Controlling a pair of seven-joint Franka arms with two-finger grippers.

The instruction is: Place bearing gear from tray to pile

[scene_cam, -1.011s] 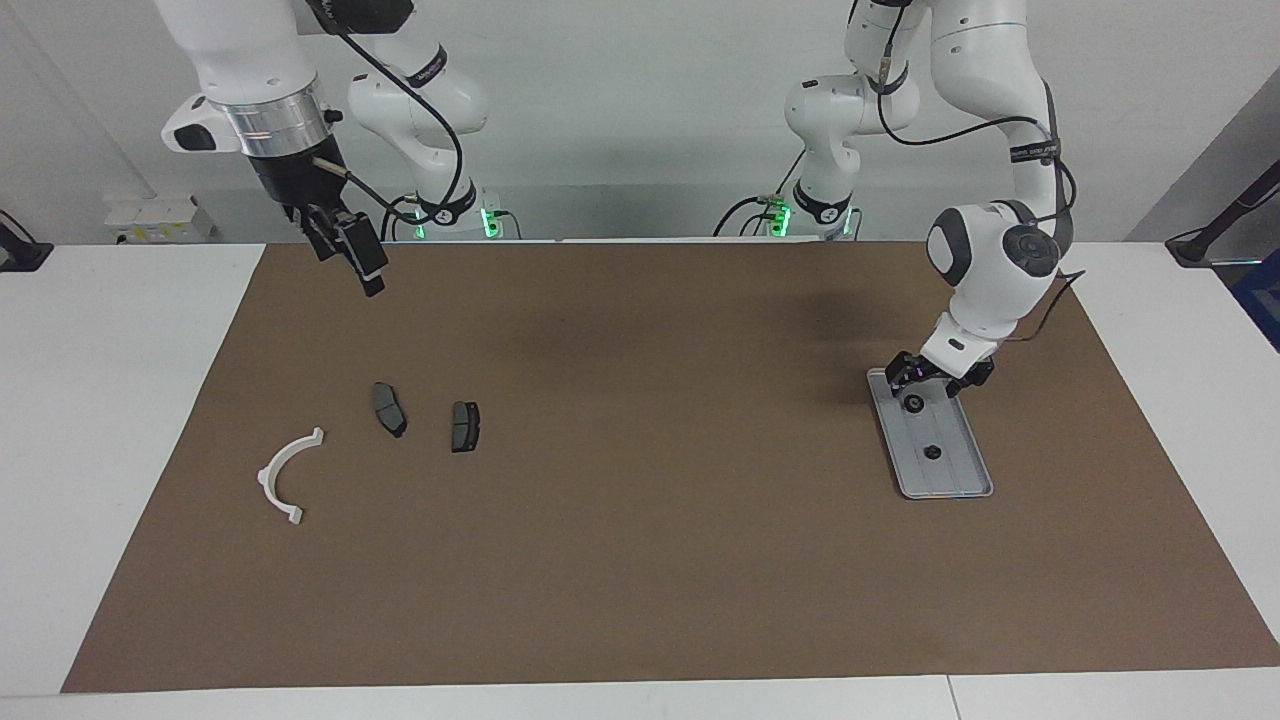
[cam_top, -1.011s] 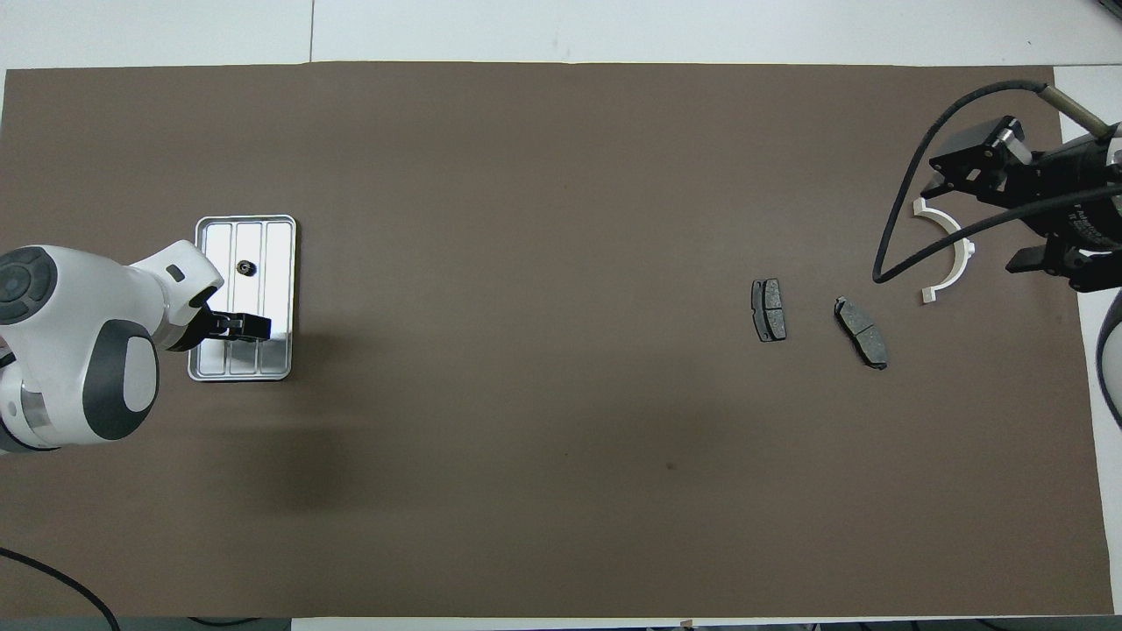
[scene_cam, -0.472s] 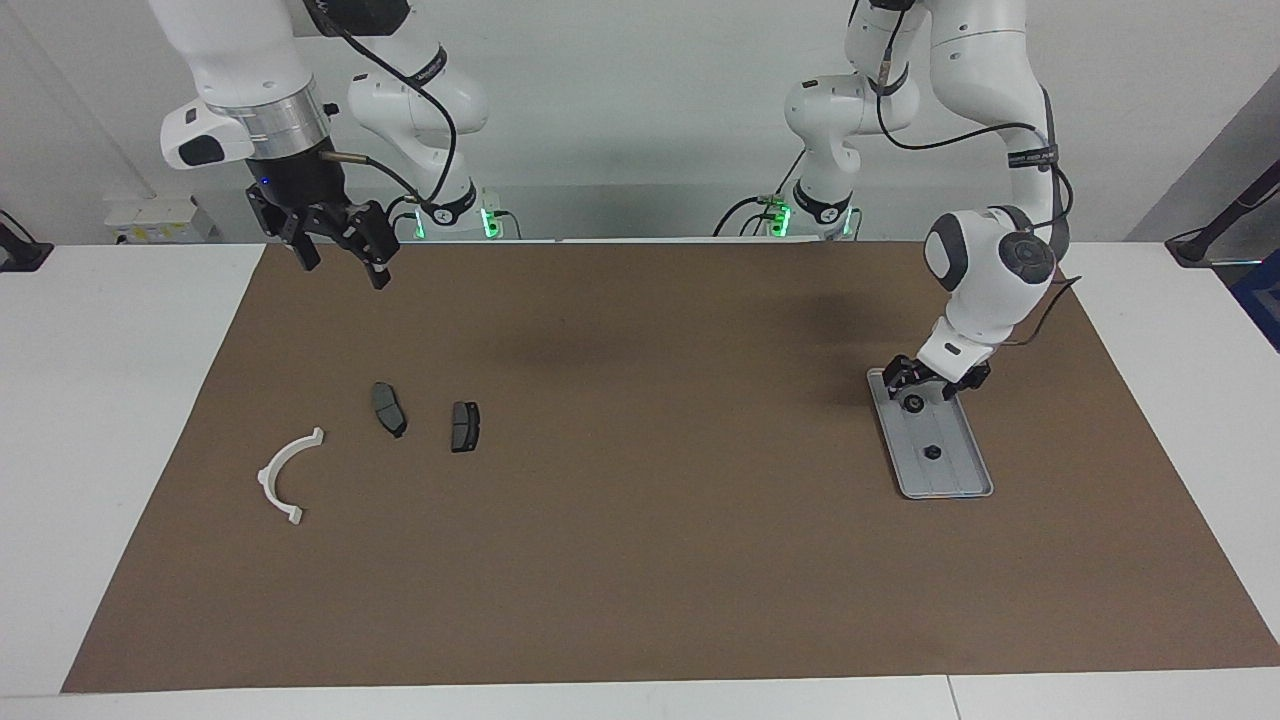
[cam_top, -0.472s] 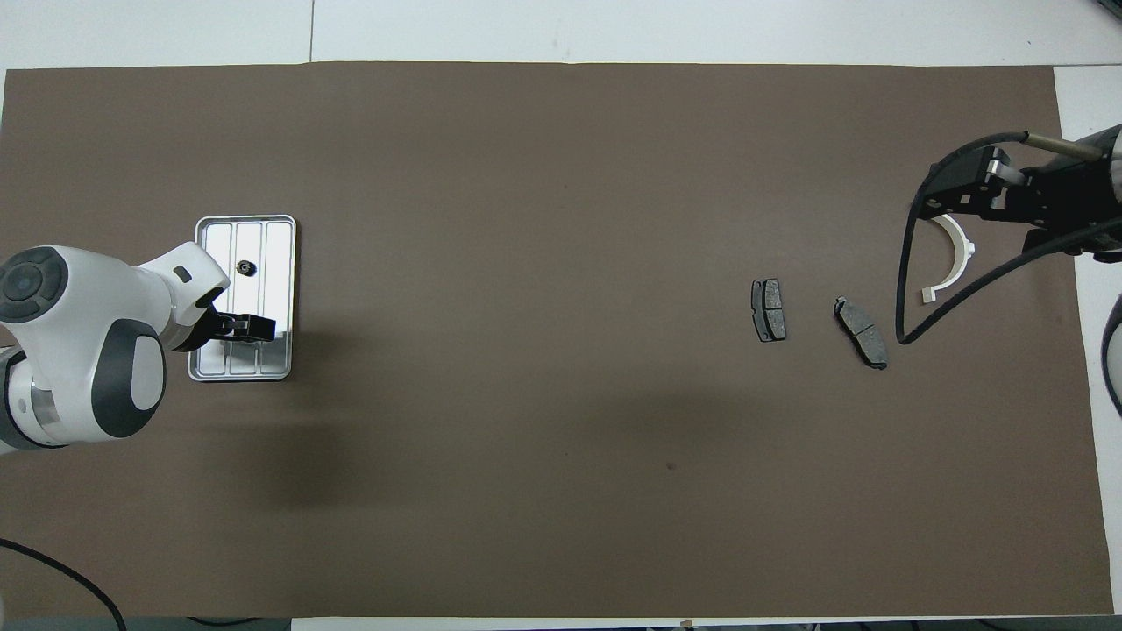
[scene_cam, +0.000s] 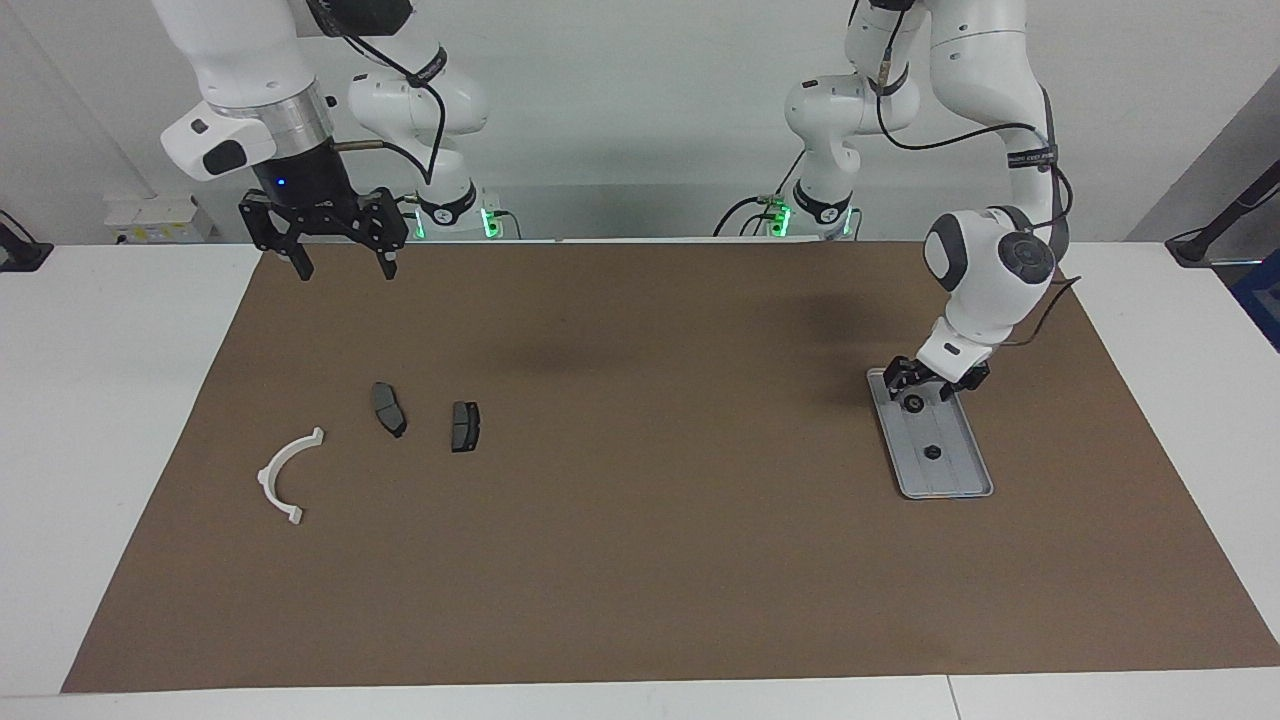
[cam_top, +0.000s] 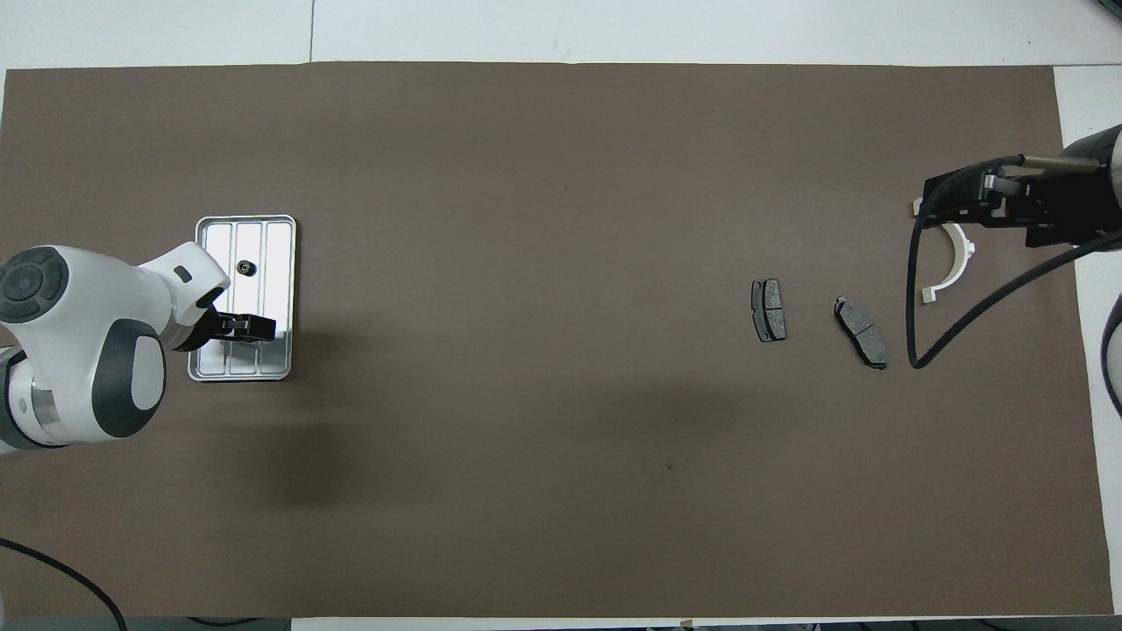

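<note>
Down at the tray (scene_cam: 960, 470), on the left arm's end of the brown mat (scene_cam: 640, 480), my left gripper (scene_cam: 913, 400) sits low with its fingers straddling one bearing gear (scene_cam: 914, 403); whether they grip it I cannot tell. Another gear (scene_cam: 931, 452) lies farther along the tray. My right gripper (scene_cam: 340, 268) hangs wide open above the surface, near the pile: white bracket (scene_cam: 285, 475), two dark pads (scene_cam: 389, 408).

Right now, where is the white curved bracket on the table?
The white bracket lies on the brown mat at the right arm's end of the table, beside the two dark brake pads and a little farther from the robots than them.
</note>
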